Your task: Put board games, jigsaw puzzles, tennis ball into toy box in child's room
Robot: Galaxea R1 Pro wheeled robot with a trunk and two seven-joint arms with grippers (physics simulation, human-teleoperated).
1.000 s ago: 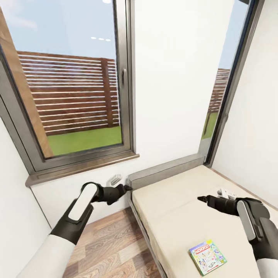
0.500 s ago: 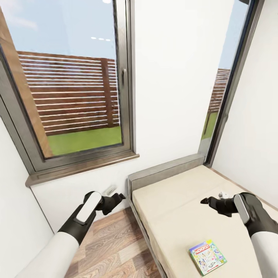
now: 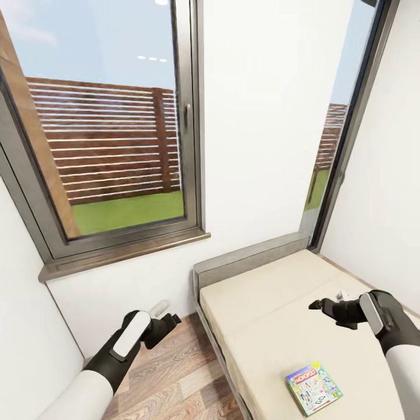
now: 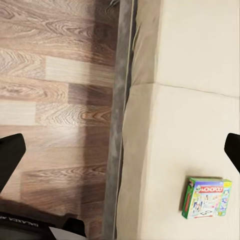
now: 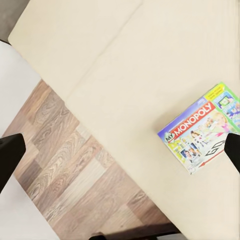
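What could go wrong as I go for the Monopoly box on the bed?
1. The Monopoly box lies flat on the bed; open fingers may push it along the mattress instead of getting under an edge.
2. It sits near the bed's floor-side edge, so a nudge could tip it onto the floor.
3. The right hand hovers beyond the box, so reaching back toward the body may be awkward.

Wood-plank floor (image 3: 169,373) faintly glossy; bed (image 3: 274,315) matt cloth (cream); MONOPOLY box (image 3: 313,388) printed card.

Both my white-and-black arms are bent low, elbows tucked; left black two-finger end effector (image 3: 165,324) spread wide, empty; right black end effector (image 3: 324,305) likewise.
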